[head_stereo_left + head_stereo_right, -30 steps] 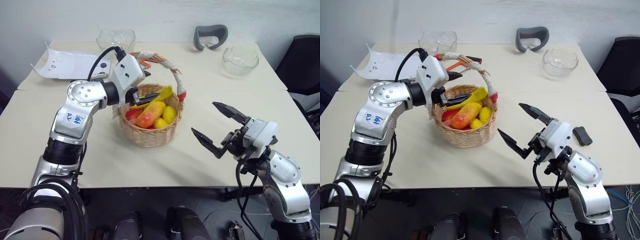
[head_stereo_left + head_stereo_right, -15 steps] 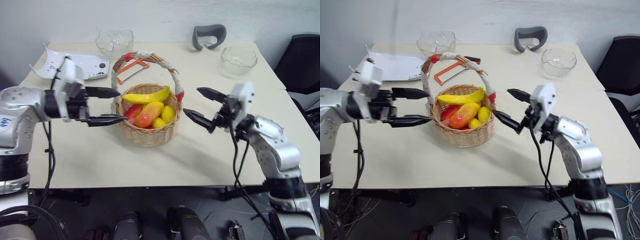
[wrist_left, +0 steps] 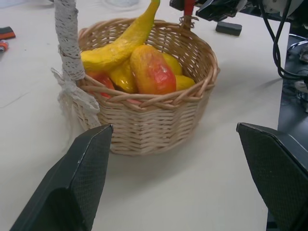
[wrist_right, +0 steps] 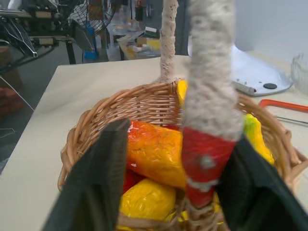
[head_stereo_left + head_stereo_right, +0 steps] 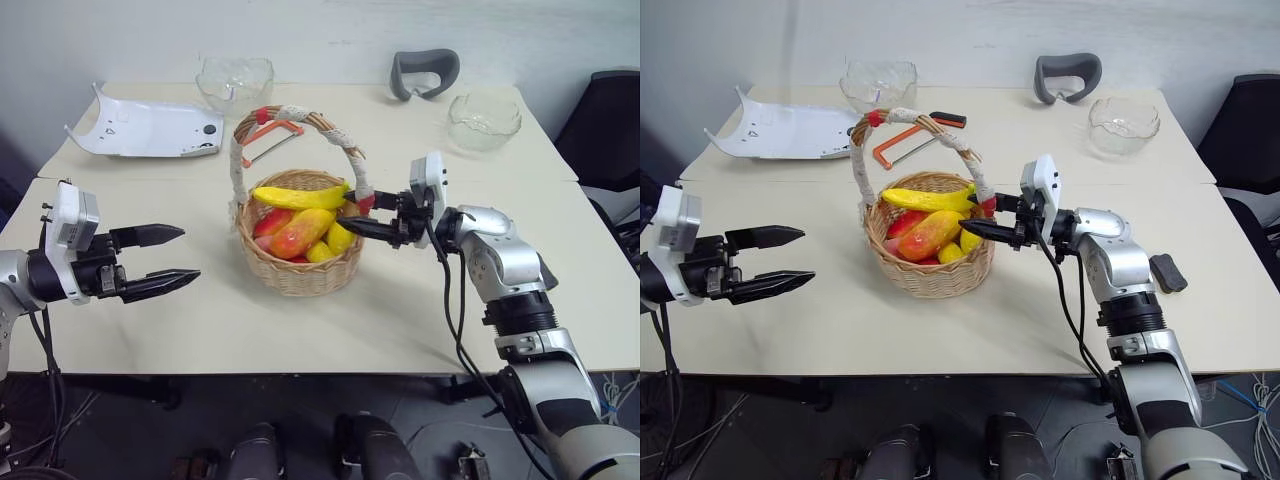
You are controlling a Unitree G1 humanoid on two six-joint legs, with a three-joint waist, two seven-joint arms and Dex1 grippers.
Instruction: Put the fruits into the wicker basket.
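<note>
The wicker basket [image 5: 300, 265] stands mid-table. Inside, the banana [image 5: 300, 196] lies across the top of the mango [image 5: 300, 233], beside small yellow and red fruits. My right gripper [image 5: 362, 212] reaches in level from the right to the red-banded foot of the handle [image 4: 207, 154]. Its jaws stand narrowed on either side of that foot. One pad is close against it, and a gap shows at the other finger [image 4: 101, 183]. My left gripper [image 5: 190, 252] hovers open and empty well to the left of the basket, pointing at it.
Two glass bowls [image 5: 233, 78] [image 5: 484, 118], a white plastic panel [image 5: 150, 130], an orange hacksaw [image 5: 268, 135] and a grey padded piece [image 5: 423, 72] lie at the back. A small black object [image 5: 1165, 272] lies at the right. A dark chair [image 5: 610, 120] stands beside the table.
My left gripper drew back leftward from the basket, still open, leaving the banana on the fruits. My right gripper swung in to the handle's foot and its jaws narrowed around it.
</note>
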